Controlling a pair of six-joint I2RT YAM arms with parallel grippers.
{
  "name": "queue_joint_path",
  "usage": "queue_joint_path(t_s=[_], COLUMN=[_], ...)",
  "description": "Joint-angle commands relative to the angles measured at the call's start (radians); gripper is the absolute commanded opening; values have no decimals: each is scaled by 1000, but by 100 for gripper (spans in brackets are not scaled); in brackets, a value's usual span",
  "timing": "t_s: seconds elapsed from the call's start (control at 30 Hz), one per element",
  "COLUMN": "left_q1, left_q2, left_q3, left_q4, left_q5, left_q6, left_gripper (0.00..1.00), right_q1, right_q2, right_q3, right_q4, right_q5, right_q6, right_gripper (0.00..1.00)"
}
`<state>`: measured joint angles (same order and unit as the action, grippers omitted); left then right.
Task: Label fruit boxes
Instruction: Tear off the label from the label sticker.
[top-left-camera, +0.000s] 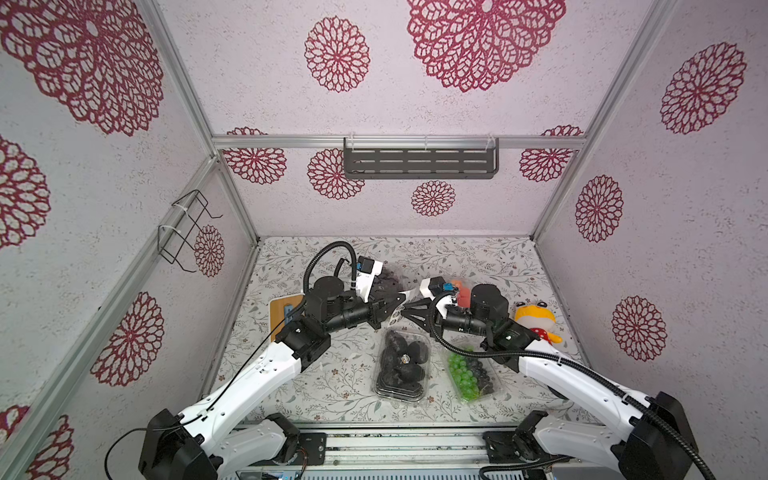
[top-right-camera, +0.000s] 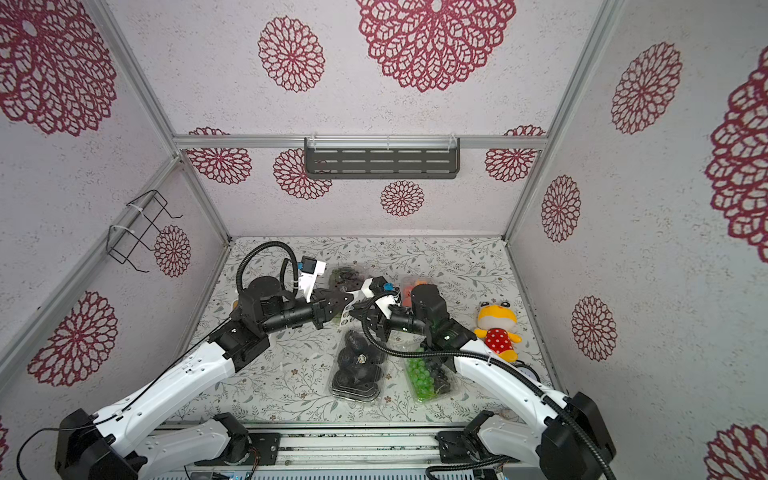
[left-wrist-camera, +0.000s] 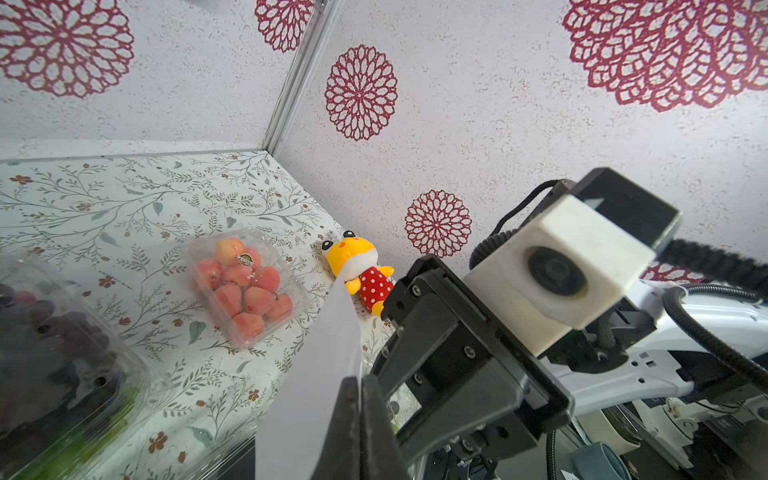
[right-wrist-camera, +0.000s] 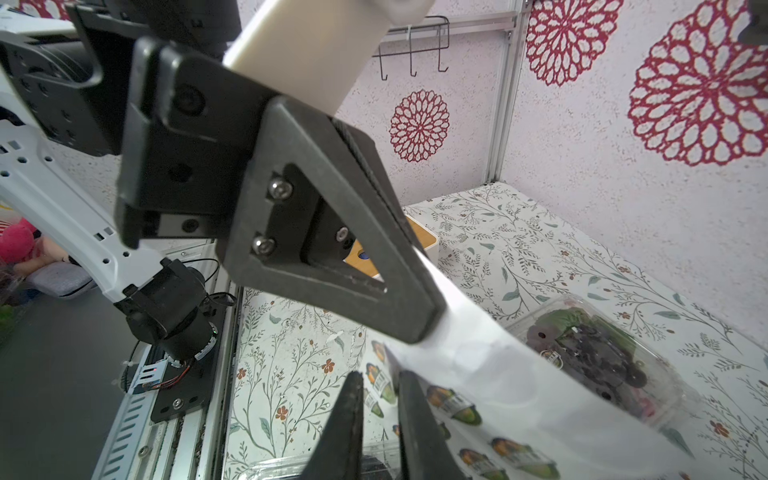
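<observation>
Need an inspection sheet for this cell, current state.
Surface: floral tabletop; no spills seen.
Job's things: black fruit box, green-and-black grape box, peach box and purple grape box on the tabletop; sticker sheet held up between the arms.
Clutter: plush toy; wooden-lidded white box.
Grippers: left gripper shut on sticker sheet; right gripper fingers slightly apart at its edge.
Cables: black conduit crosses above green-and-black grape box.
Surroundings: patterned walls, grey shelf, wire rack.
</observation>
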<state>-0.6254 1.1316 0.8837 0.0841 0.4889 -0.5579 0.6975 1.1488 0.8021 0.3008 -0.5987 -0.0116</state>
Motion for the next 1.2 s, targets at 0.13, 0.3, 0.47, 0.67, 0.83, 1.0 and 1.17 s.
queue_joint_path(t_s=[0.13, 0.3, 0.47, 0.67, 0.83, 1.0, 1.17], left_q1=[7, 7, 21, 67, 72, 79, 91], left_q2=[-1, -7, -7, 8, 12, 8, -38], left_q3=[-5, -9, 2, -4, -11, -17, -52], left_q4=[30, 24, -27, -13, -11, -30, -206], left_q5=[27, 0, -96, -73, -63, -71, -268], left_q6=[-16, -10, -34, -88, -93, -90, -26], left_gripper=[0, 0, 0, 0, 0, 0, 0], right_q1=[5, 5, 7, 8, 8, 8, 8], right_q2=[-2, -10, -24, -52, -54, -68, -10], right_q3=[18, 9, -4, -26, -21, -22, 119], right_q4=[42, 31, 16, 12, 1, 18, -277], right_q5=[10, 23, -16, -35, -27, -33, 101], right_q6=[-40, -51, -66, -72, -70, -43, -12], right_gripper=[0, 0, 0, 0, 0, 0, 0])
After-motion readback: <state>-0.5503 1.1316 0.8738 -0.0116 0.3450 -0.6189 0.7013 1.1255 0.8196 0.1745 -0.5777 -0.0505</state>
